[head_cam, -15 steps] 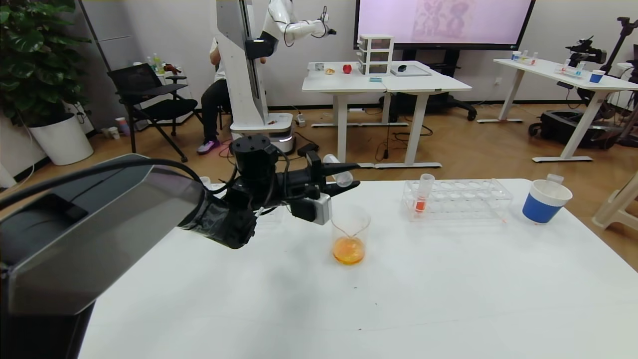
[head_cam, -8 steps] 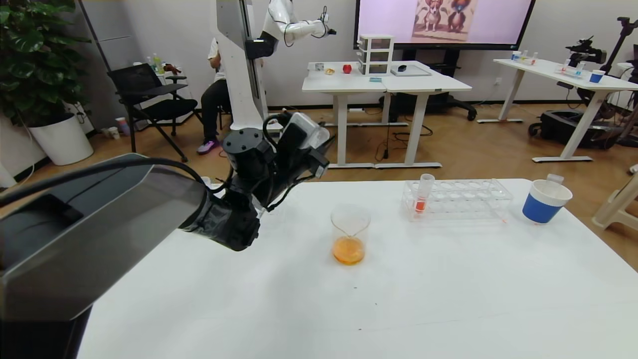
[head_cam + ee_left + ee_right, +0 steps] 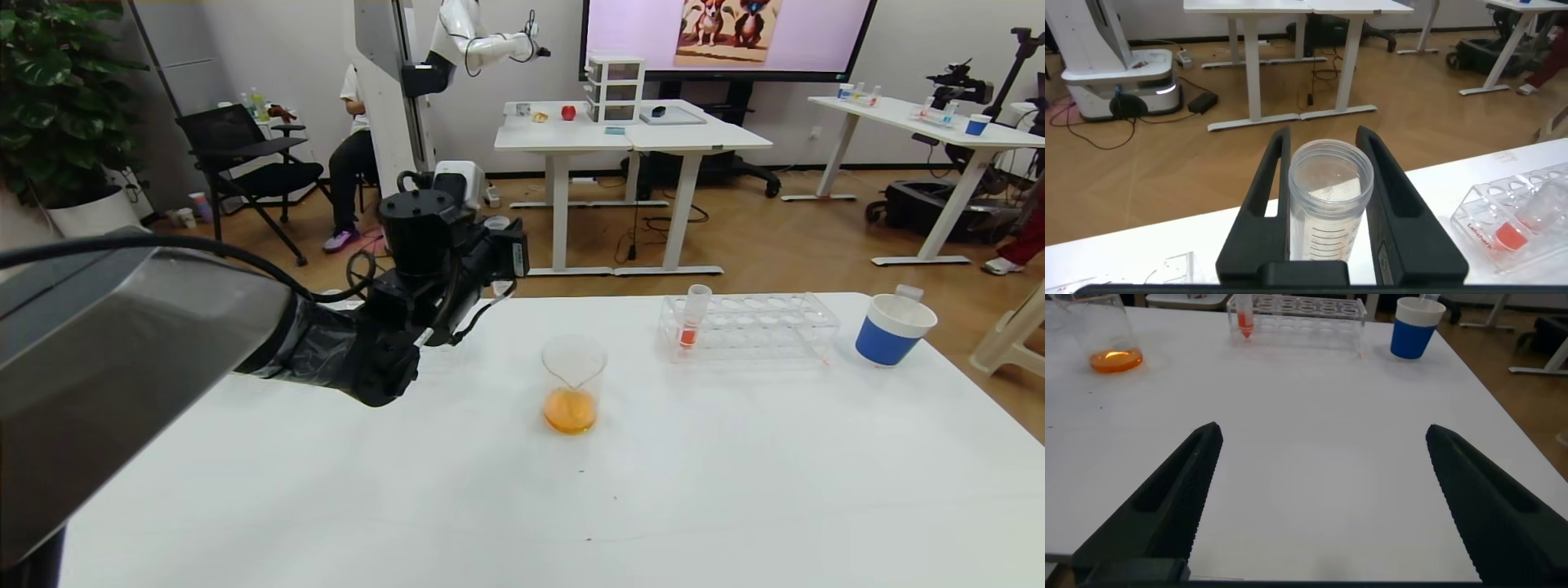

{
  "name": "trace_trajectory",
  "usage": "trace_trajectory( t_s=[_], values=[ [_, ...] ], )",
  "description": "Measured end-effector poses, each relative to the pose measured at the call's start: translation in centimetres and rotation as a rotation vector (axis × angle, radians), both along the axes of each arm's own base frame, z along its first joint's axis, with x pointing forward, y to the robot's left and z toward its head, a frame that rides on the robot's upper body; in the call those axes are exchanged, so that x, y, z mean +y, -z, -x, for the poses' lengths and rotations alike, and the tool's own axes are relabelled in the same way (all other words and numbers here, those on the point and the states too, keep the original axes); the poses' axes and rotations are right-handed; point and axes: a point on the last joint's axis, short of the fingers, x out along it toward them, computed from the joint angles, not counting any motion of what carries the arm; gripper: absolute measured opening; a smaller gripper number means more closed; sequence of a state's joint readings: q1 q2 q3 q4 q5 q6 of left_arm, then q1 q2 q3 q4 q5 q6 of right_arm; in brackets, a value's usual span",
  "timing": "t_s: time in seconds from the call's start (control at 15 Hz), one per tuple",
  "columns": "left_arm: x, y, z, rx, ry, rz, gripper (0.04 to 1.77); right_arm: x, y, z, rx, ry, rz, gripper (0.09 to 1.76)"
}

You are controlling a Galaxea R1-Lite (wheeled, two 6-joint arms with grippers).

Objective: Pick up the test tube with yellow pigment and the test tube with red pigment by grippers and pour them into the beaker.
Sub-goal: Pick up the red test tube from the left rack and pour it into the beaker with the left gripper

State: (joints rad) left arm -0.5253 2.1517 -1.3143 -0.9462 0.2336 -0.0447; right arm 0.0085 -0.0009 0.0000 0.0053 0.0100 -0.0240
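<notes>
Clear empty test tube (image 3: pixel 1329 204) pinched upright in my left gripper (image 3: pixel 1327 192); its bottom is hidden. Right gripper (image 3: pixel 1323 502) gapes wide, empty, at six o'clock.

Beaker (image 3: pixel 573 384) of orange liquid; red-pigment test tube (image 3: pixel 693 317) upright in rack.

This is a robotics lab in an office-like room: white height-adjustable desks (image 3: pixel 633 135), a big wall screen (image 3: pixel 727 37), another white robot (image 3: pixel 408 106) in the background, and a tube rack (image 3: pixel 755 327) on the table (image 3: pixel 735 490).
</notes>
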Motion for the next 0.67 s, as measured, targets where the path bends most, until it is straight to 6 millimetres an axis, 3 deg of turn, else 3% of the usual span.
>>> trace_trajectory(
  t_s=[0.13,0.33,0.67],
  values=[
    [1.6,-0.5,0.1,0.003,-0.024,0.004,0.54,0.0,0.0,0.0,0.000,0.000,0.000,1.74],
    [6.8,-1.0,-0.7,0.008,-0.111,-0.004,0.54,0.0,0.0,0.0,0.000,0.000,0.000,1.74],
    [20.7,-2.5,-1.5,-0.012,-0.267,-0.017,0.54,0.0,0.0,0.0,0.000,0.000,0.000,1.74]
  ],
)
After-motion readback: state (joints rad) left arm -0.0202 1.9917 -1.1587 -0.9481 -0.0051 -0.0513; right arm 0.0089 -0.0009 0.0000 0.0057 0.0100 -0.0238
